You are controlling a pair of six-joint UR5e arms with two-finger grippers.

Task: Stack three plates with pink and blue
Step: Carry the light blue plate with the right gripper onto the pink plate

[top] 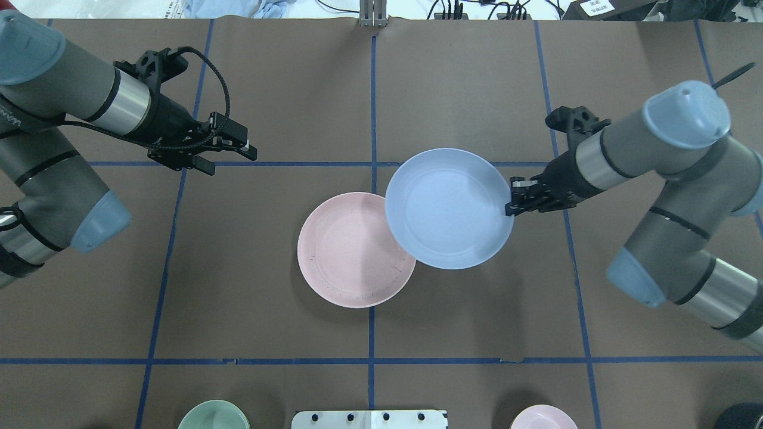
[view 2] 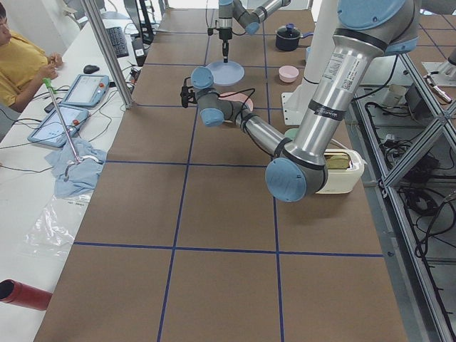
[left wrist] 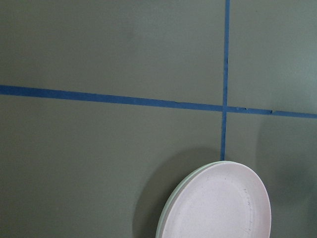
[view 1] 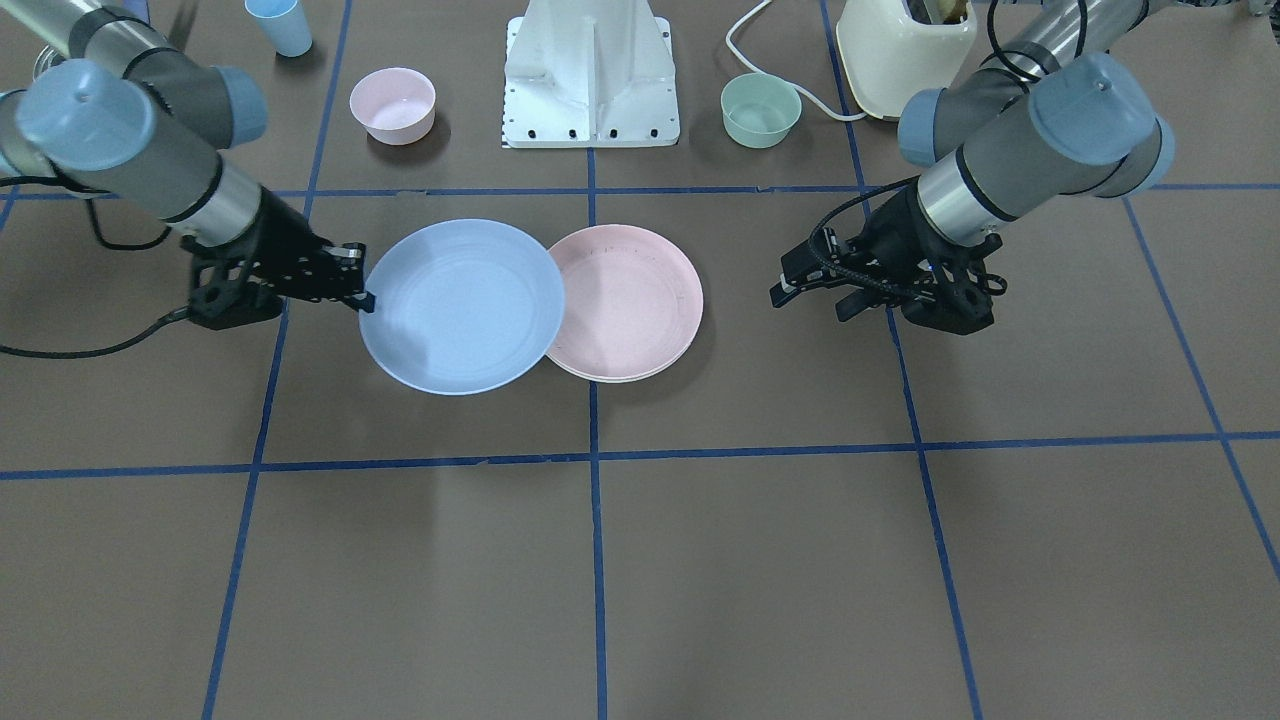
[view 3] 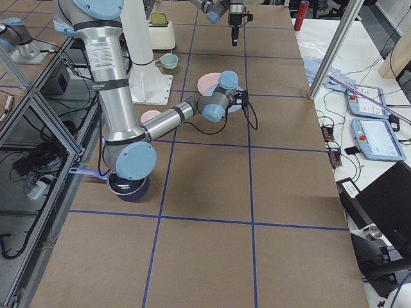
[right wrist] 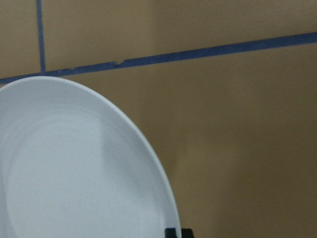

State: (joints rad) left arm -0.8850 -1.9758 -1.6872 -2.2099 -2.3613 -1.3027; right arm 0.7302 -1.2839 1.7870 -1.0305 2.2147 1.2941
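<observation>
My right gripper (top: 511, 202) is shut on the rim of the pale blue plate (top: 448, 207), which it holds a little above the table. The blue plate's edge overlaps the pale pink plate (top: 349, 250). The pink plate lies on the cream-white plate, of which only the rim (view 1: 612, 378) shows beneath it; the rim also shows in the left wrist view (left wrist: 166, 218). In the front view the right gripper (view 1: 365, 296) is at the blue plate's (view 1: 460, 305) left edge. My left gripper (top: 229, 159) is open and empty, hovering well to the side of the pink plate (view 1: 625, 300).
At the robot's side of the table stand a small pink bowl (view 1: 392, 103), a mint-green bowl (view 1: 761, 110), a blue cup (view 1: 279, 25), a cream toaster (view 1: 905, 45) and the white base mount (view 1: 592, 75). Blue tape lines cross the brown table.
</observation>
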